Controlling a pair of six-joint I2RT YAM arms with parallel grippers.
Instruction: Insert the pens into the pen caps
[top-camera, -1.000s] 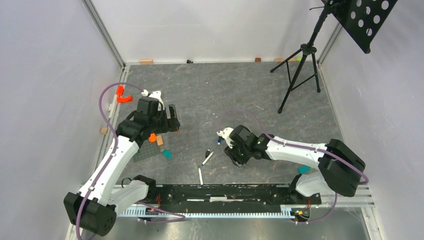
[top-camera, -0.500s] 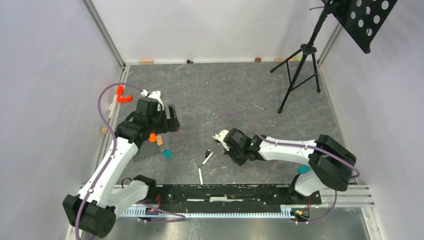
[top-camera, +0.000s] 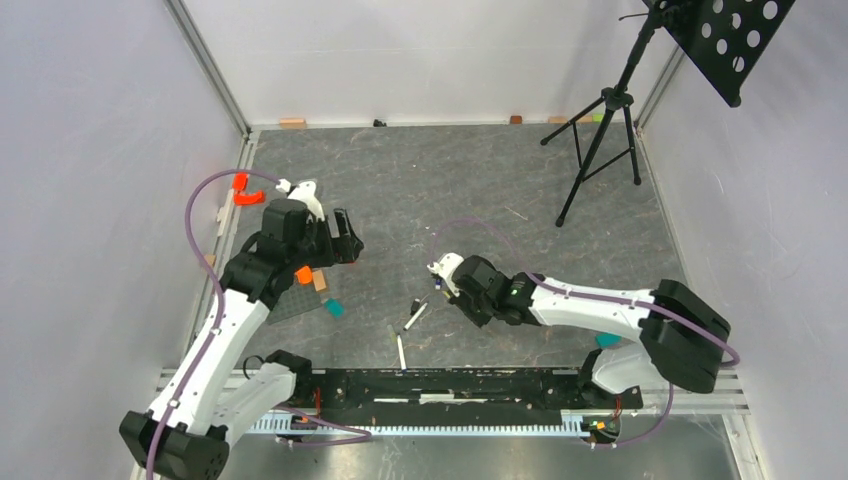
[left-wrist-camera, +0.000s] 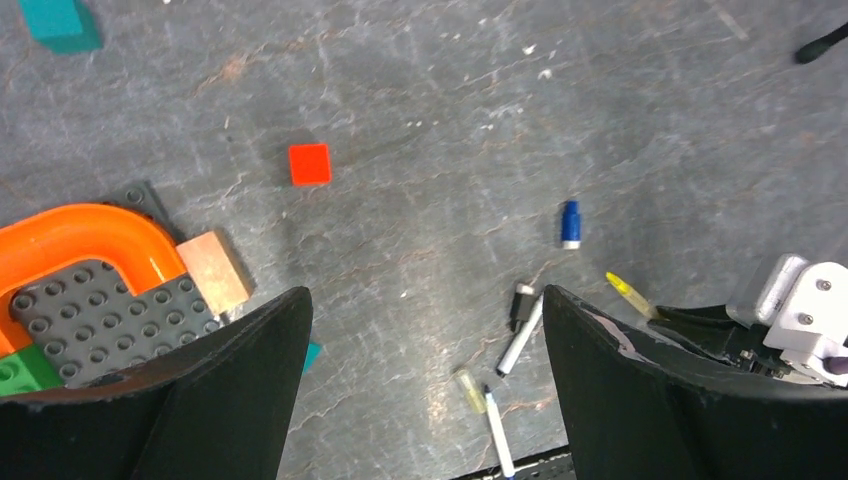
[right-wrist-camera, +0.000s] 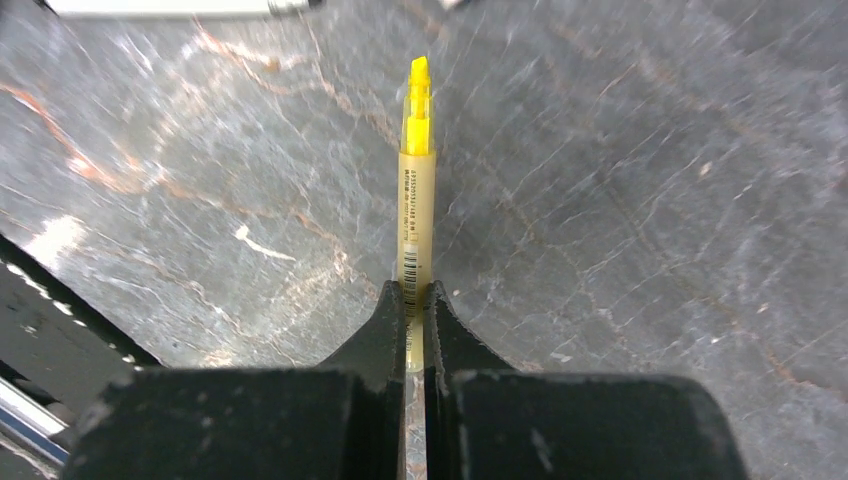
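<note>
Right gripper (right-wrist-camera: 415, 300) clamped on the yellow pen (right-wrist-camera: 415, 190) over the grey table (top-camera: 480, 190).
Left gripper (left-wrist-camera: 425, 300) hangs with jaws wide apart well to the left of the blue pen cap (left-wrist-camera: 570, 223); the yellow pen's tip lies near that cap, and two white pens (left-wrist-camera: 520, 335) lie just beyond it.

Yellow-olive pen (right-wrist-camera: 416, 200) w/ bright yellow tip, black barcode print. Blue cap (left-wrist-camera: 570, 223) w/ white end. Red block (left-wrist-camera: 309, 163). Table (left-wrist-camera: 450, 120) dk grey, rust-veined marble.
</note>
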